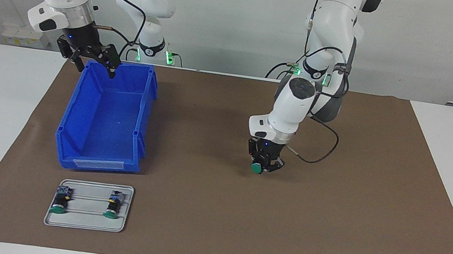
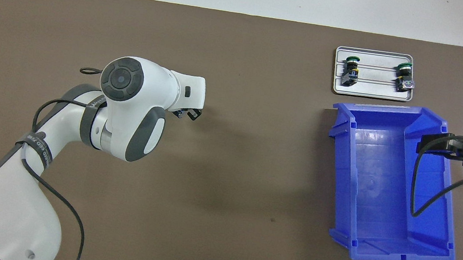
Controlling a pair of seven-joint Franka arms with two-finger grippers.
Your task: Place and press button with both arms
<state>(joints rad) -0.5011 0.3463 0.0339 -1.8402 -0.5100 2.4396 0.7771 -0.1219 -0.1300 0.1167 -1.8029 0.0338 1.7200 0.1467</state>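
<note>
Left gripper (image 1: 264, 164) pinching the green-capped button (image 1: 256, 167) over the brown mat (image 1: 205, 212).

The button hangs cap-down between the fingers, just above bare mat mid-table. The right gripper (image 1: 93, 59) hovers with fingers spread over the right side of the empty blue bin (image 1: 105, 121). Just beside the bin, farther from the robots, a grey tray (image 1: 86, 222) holds two more green-capped buttons (image 1: 60, 201) (image 1: 112, 206) lying on their sides. No legible labels; lettering on the left arm's black band is unreadable.
</note>
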